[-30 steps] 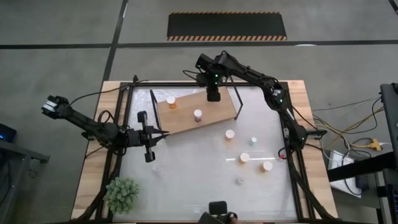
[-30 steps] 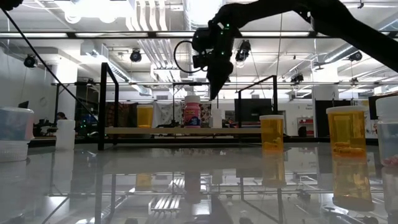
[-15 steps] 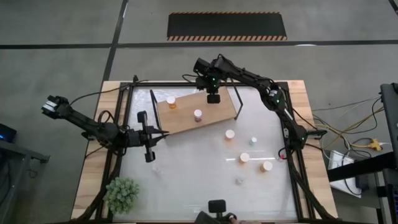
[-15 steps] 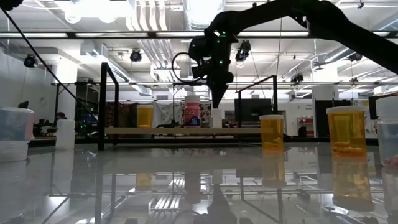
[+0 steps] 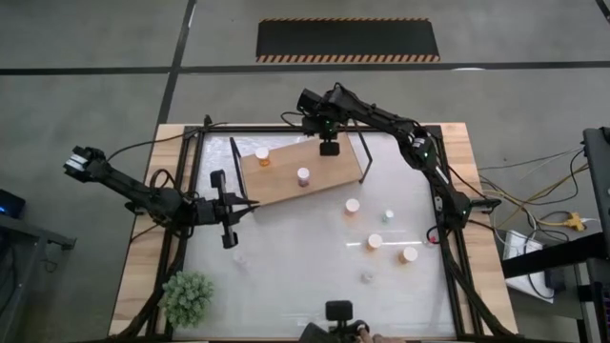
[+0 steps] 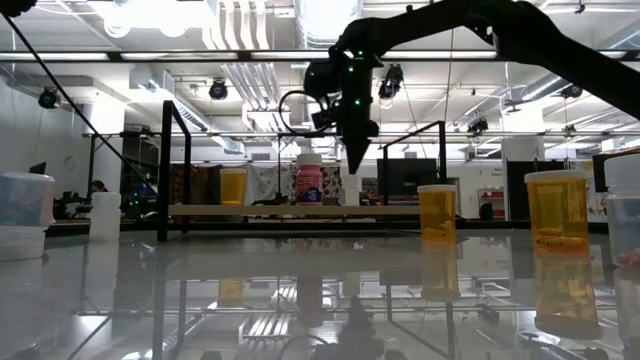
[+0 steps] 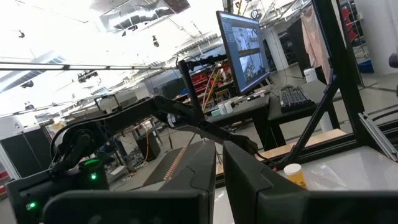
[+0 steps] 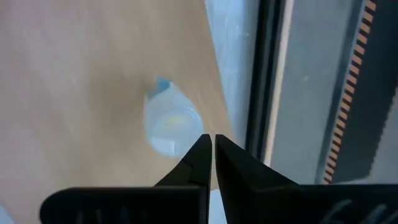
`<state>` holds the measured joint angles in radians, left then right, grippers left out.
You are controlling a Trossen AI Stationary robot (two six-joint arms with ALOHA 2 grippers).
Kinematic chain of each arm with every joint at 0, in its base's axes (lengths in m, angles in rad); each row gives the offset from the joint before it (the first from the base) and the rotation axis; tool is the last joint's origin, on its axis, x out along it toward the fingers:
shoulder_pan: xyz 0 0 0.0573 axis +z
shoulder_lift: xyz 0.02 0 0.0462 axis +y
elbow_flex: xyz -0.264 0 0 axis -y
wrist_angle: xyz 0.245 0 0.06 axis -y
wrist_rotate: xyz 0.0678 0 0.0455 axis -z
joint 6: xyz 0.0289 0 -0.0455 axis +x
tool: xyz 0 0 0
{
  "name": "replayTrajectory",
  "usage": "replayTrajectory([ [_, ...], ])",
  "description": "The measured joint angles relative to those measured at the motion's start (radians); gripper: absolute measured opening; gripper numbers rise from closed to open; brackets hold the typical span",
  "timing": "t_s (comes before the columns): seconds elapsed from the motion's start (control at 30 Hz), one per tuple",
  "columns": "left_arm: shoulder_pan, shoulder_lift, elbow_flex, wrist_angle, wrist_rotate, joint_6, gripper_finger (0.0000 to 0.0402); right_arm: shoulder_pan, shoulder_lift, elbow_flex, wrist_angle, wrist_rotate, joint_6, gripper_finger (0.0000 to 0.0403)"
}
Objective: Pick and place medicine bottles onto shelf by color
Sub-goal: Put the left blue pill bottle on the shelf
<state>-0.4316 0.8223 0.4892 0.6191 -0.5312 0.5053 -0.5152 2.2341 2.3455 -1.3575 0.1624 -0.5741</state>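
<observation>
The right gripper (image 5: 330, 149) hangs over the shelf (image 5: 286, 176) near its 1 o'clock corner, fingers pressed together on nothing, directly above a small clear bottle (image 8: 170, 126) that stands on the board beside its far edge. The risk from here is a knock: closed fingers that dip or swing low could tip this light bottle or push it off the edge, which lies just beside it. The bottle looks pale and see-through with a bluish spot at its rim, though the wrist view blurs it, so its cap may be off. An orange bottle (image 5: 262, 155) stands at the board's 10 o'clock end and a pinkish one (image 5: 303, 176) near its middle. More bottles wait on the table (image 5: 286, 276) toward 4 o'clock. The left gripper (image 5: 229, 241) rests at 9 o'clock, fingers together and empty.
</observation>
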Motion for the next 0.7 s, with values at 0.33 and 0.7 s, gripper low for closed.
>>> replayTrajectory([
  [0.33,0.0,0.0,0.0,0.0,0.0,0.0,0.0013,0.003,-0.004,0.0,0.001,-0.174,0.04,0.0012],
  [0.7,0.0,0.0,0.0,0.0,0.0,0.0,0.0013,0.0,0.008,-0.002,0.002,-0.162,0.043,0.0012],
])
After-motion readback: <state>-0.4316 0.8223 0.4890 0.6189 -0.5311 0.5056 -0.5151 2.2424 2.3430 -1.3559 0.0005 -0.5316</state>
